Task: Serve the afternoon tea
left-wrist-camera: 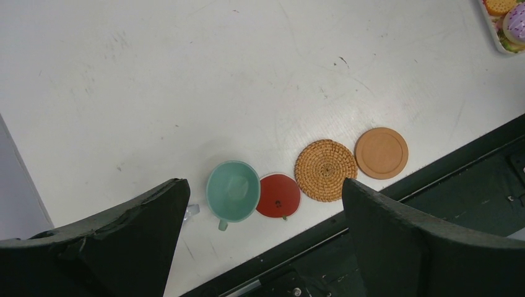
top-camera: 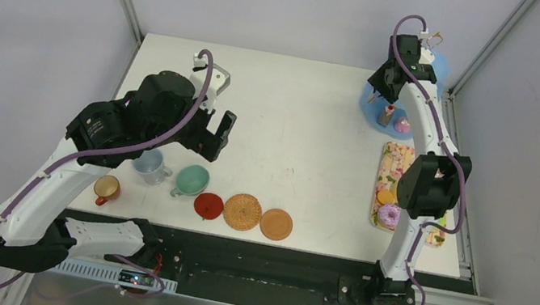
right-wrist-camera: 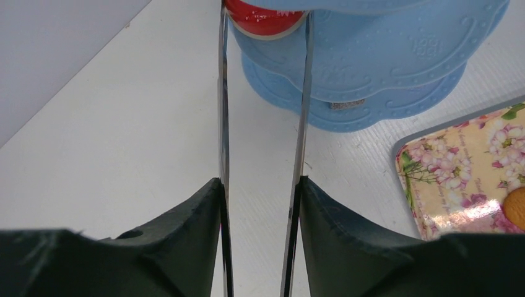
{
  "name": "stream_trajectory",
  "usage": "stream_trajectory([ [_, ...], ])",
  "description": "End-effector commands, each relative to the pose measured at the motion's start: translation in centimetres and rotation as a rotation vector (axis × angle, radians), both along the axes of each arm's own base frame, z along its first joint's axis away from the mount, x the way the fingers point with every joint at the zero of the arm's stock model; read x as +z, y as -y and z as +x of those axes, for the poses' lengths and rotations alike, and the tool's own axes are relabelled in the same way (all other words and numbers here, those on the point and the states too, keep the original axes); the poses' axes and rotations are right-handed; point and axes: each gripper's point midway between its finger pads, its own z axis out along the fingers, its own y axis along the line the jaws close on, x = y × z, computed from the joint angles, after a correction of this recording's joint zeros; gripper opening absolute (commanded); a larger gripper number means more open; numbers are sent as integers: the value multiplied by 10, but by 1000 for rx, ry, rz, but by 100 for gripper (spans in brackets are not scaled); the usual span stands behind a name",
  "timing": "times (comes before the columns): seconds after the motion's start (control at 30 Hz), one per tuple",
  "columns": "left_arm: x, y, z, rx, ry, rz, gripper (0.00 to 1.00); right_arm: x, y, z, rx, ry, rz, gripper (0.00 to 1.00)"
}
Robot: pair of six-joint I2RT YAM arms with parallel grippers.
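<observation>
White table (top-camera: 296, 124). Right gripper (right-wrist-camera: 260, 180) clamped on tongs (right-wrist-camera: 303, 124), tips flanking red treat (right-wrist-camera: 263, 15): probably light, squashy, so pinch gently. Left gripper (left-wrist-camera: 263, 185) wide.

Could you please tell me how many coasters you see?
3, in a row at the near edge: red coaster beside the mint cup, then woven coaster, then tan coaster. None seems hidden.

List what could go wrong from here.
The tips of the tongs flank a red treat at the rim of the blue stand; let go there, it may drop off.
The right gripper pinches only the thin arms of the tongs; they could twist.
The open left gripper hovers over the mint cup beside the red coaster; descending, a finger might knock either.
</observation>
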Motion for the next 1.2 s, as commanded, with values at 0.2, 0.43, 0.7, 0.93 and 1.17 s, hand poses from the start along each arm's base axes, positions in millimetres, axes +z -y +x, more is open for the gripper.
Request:
stream_trajectory([
  [0.2, 5, 0, 2, -12, 30, 14, 100, 36, 2, 0, 4, 67, 1, 53],
  [0.43, 6, 1, -1, -22, 29, 0, 100, 44, 1, -15, 22, 62, -3, 54],
  [0.7, 7, 0, -6, -32, 26, -18, 100, 49, -2, -31, 37, 49, -10, 58],
  [0.93, 9, 2, -10, -48, 24, -42, 100, 58, -13, -52, 80, 31, 8, 57],
  [1.17, 12, 6, -13, -67, 23, -72, 100, 73, -23, -95, 123, 38, 19, 57],
])
